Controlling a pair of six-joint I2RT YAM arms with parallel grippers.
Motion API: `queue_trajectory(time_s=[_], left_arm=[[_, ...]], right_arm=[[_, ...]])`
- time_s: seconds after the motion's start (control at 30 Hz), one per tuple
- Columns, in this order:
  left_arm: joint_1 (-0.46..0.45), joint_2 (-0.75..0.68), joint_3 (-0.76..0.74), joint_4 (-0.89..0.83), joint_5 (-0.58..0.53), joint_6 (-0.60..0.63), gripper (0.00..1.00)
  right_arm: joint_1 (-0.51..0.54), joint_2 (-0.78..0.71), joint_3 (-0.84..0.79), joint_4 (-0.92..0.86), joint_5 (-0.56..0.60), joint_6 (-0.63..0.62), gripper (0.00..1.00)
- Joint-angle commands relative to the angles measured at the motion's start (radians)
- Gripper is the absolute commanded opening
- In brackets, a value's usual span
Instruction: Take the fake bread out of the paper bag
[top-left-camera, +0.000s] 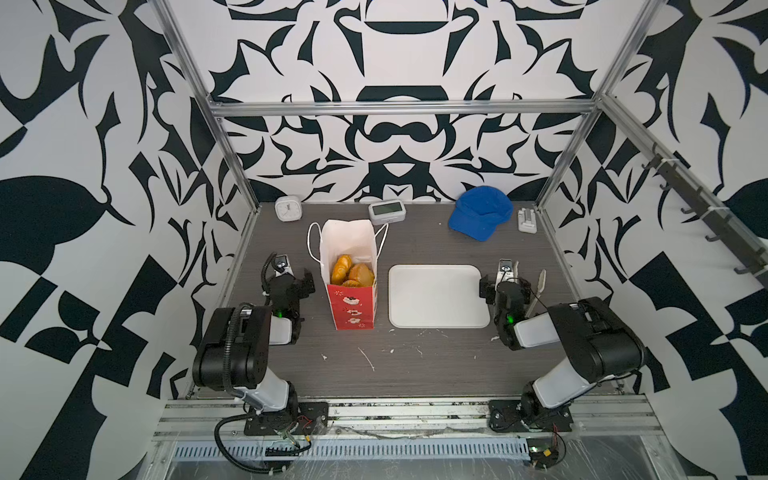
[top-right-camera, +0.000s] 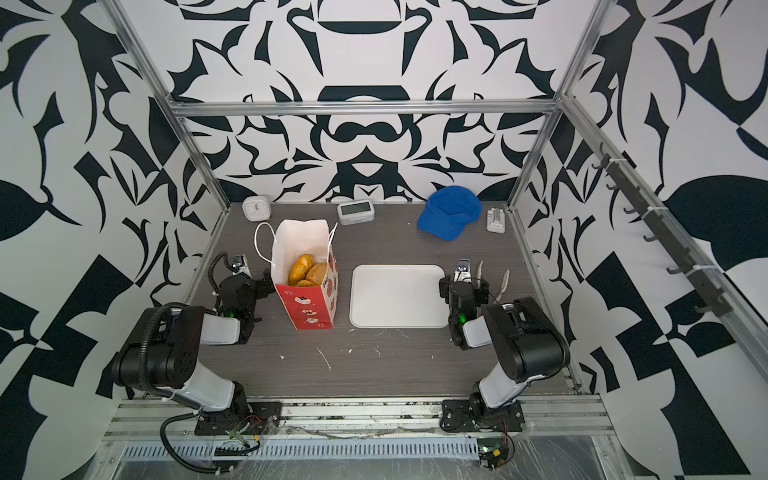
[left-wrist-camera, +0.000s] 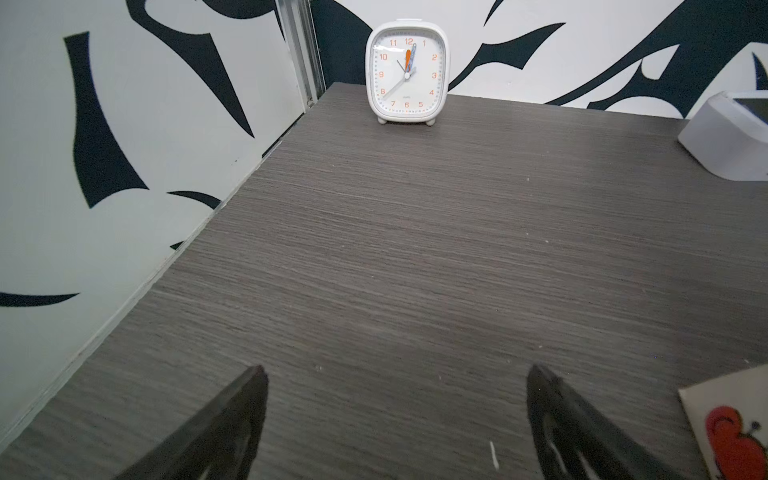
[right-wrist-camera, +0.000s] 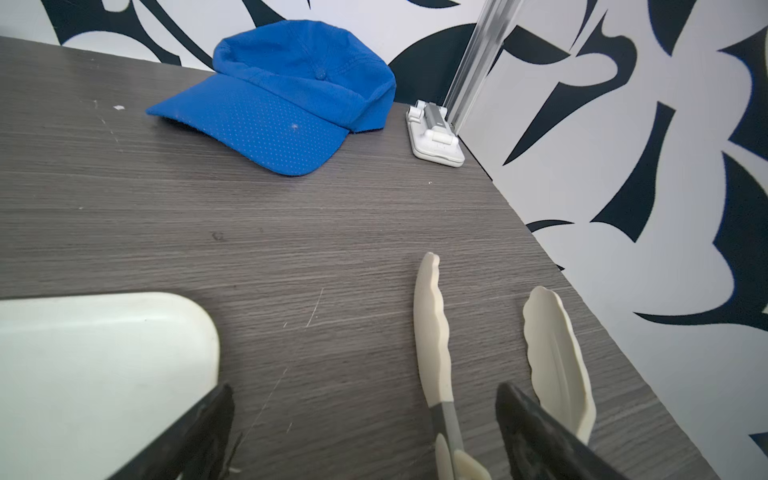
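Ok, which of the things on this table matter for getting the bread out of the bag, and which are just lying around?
Job: bread, bag; probably tray and tongs too.
Lying about: alarm clock, digital clock, cap, white stand.

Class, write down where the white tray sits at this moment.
In both top views the white tray lies flat right of centre, between the paper bag on its left and the tongs on its right.
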Motion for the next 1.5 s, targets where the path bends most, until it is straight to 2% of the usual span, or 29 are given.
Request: queue_trajectory(time_s=[0.0, 1.0, 1.1, 1.17, 1.3, 1.37, 1.47], left_arm=[[0.007, -0.003, 0.016, 0.008, 0.014, -0.01, 0.99], [0.008, -0.006, 0.011, 0.022, 0.013, -0.002, 0.99], [0.008, -0.099, 0.007, -0.048, -0.036, -0.018, 0.99], [0.008, -0.207, 0.02, -0.163, -0.03, -0.022, 0.98], [-0.025, -0.436, 0.046, -0.275, -0.076, -0.026, 0.93], [-0.046, -0.575, 0.109, -0.466, -0.086, -0.067, 0.93], [-0.063, -0.762, 0.209, -0.739, -0.054, -0.167, 0.91]], right_arm=[[-0.003, -0.023, 0.023, 0.022, 0.004, 0.007, 1.0], [-0.009, -0.031, 0.027, 0.013, 0.004, 0.011, 1.0], [-0.007, -0.123, 0.043, -0.096, 0.037, 0.017, 0.99], [-0.006, -0.213, 0.1, -0.285, 0.043, 0.029, 0.98], [0.006, -0.336, 0.15, -0.382, 0.034, 0.037, 1.0], [0.011, -0.409, 0.238, -0.57, 0.003, 0.077, 1.0], [0.018, -0.472, 0.313, -0.719, -0.061, 0.114, 1.0]])
